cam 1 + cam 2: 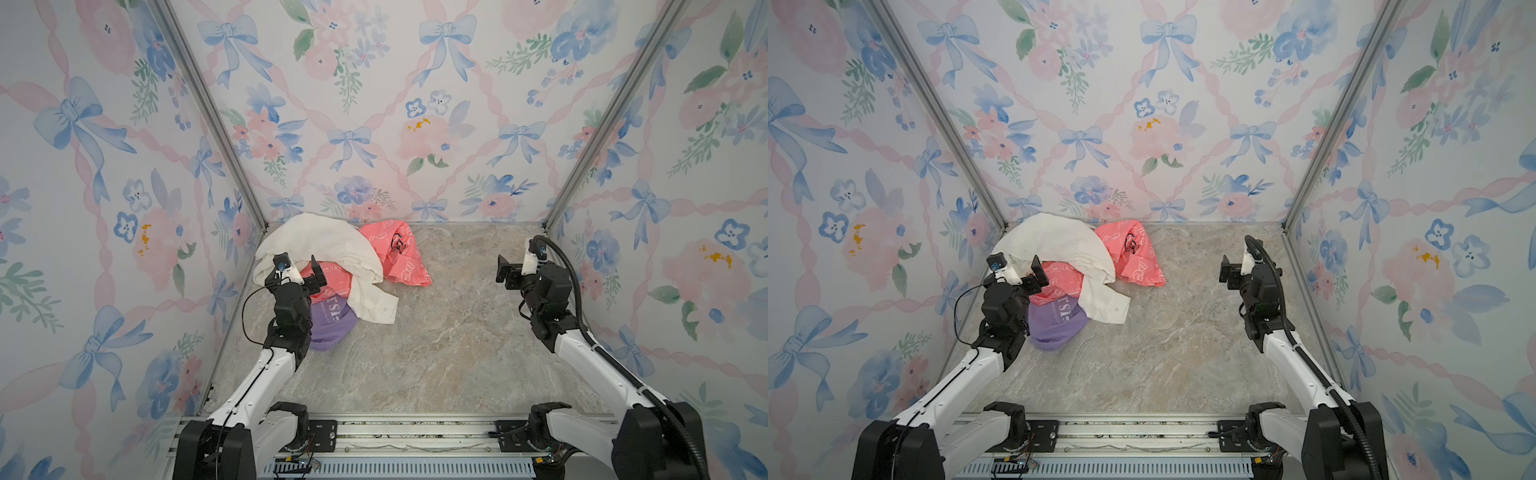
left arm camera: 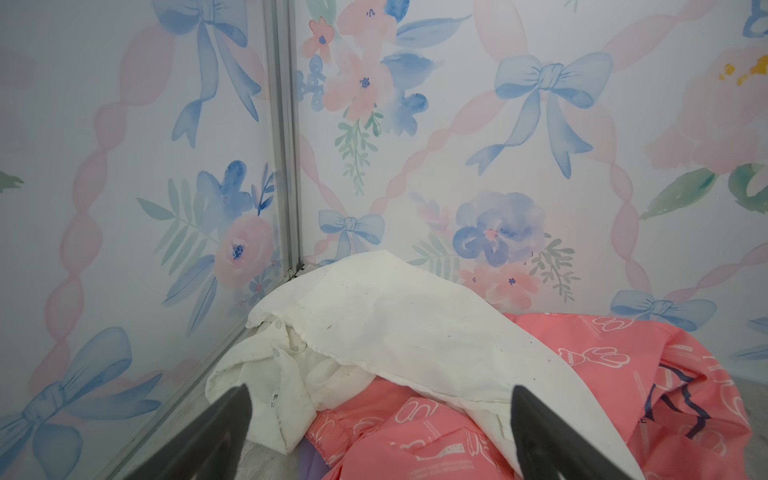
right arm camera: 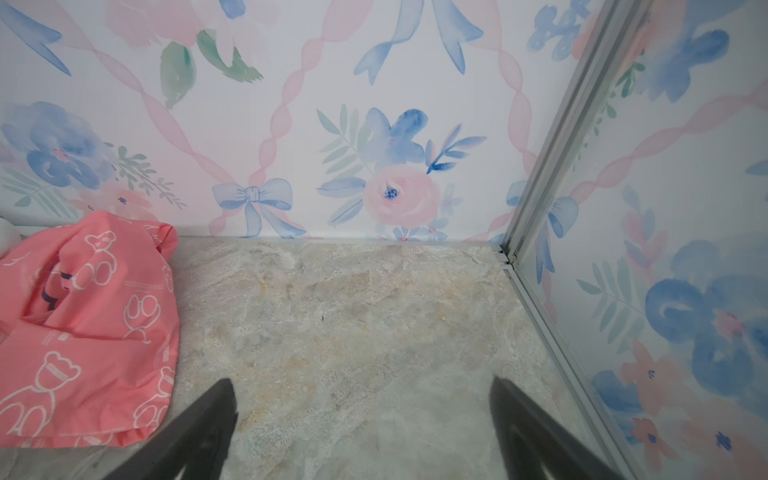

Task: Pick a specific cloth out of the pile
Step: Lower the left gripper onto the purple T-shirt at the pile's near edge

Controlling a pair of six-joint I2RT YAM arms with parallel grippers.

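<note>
Currently, left pincer [image 2: 380,391] released over pile [image 1: 345,266] (lavender cloth [image 1: 332,328] partly beneath), right pincer [image 3: 362,383] released aside.

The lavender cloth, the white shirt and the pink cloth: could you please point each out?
lavender cloth [image 1: 332,332]: a top view, plain fabric below its white print
white shirt [image 2: 395,324]: left wrist view, its broad upper fold
pink cloth [image 3: 83,332]: right wrist view, middle, among bear outlines

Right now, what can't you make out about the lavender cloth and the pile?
- Lavender cloth, both top views: mostly covered by the left arm, pink cloth and white shirt; its white print is partly hidden, unreadable.
- Left wrist view: only a lavender sliver, cut off by the picture's edge.
- Right wrist view: only the pink cloth; rest of the pile is cut off.
- Left claw: open; contact with the pile unclear.
</note>
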